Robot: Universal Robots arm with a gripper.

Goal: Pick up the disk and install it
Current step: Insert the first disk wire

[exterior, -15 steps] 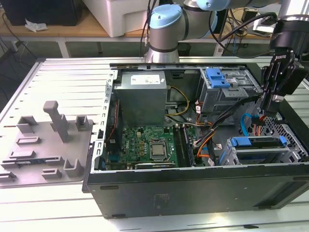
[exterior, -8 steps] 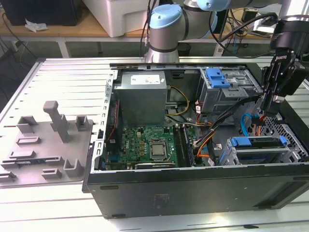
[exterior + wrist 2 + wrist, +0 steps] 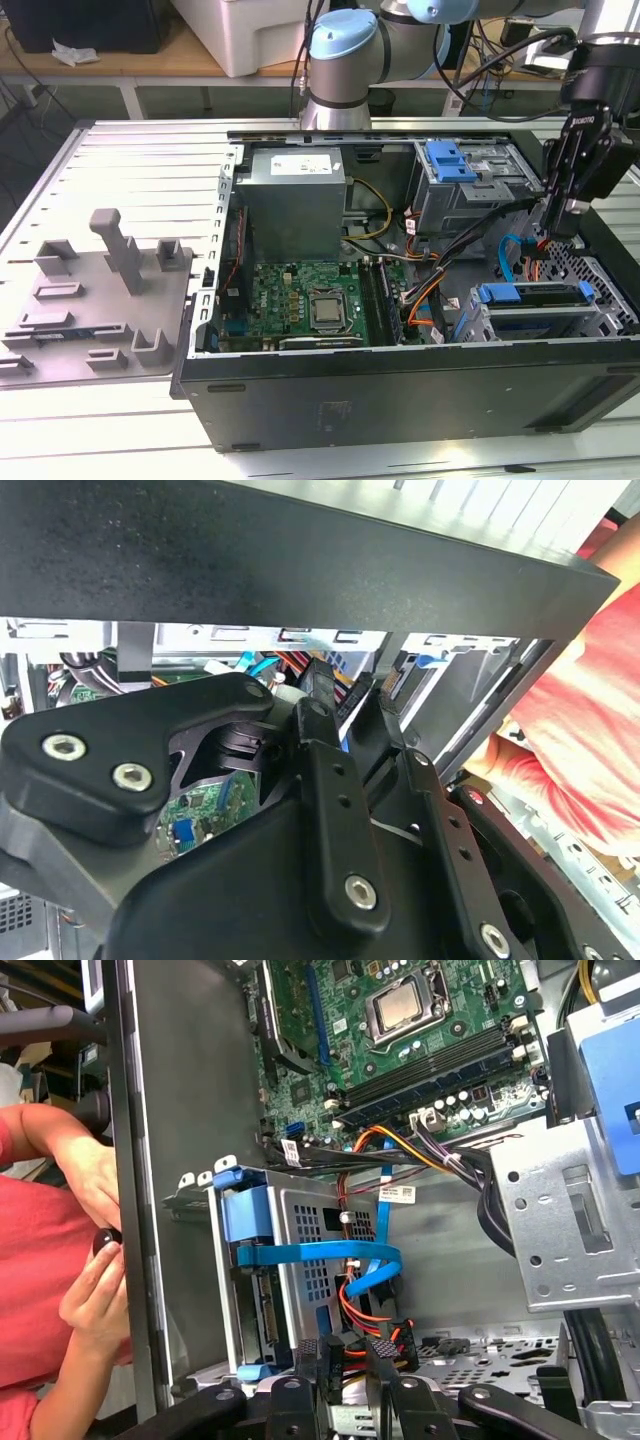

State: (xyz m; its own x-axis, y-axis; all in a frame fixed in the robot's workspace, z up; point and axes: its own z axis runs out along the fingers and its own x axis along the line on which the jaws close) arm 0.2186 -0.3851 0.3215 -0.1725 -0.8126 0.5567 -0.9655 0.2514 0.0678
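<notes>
Exterior view gives us the layout: the computer case (image 3: 400,400) lies on its side on the slotted table (image 3: 130,160) with its side panel off. We judge this is so that the bays and the motherboard (image 3: 300,300) face up toward the arm. The disk (image 3: 532,296) sits in the bay at the corner of the case on the exterior view's right. Its blue bracket lies level with the bay's rim, so we take it to be seated or very nearly so. The gripper (image 3: 560,225) hangs above and just behind that bay, between it and the grey cage with the blue latch (image 3: 455,165), over a run of blue and orange cables (image 3: 520,255). It is near the disk but apart from it. In the first wrist view the gripper (image 3: 352,1355) points toward the red and orange wires (image 3: 352,1310) just beside the disk (image 3: 248,1218), off its connector end rather than astride the bracket. The jaws stand narrow, with a slim gap between them, and we make out nothing pinched there. A person's hand (image 3: 95,1280) rests outside the case wall near the disk's corner, well clear of the gripper, and we judge it is there to watch or steady things.
</notes>
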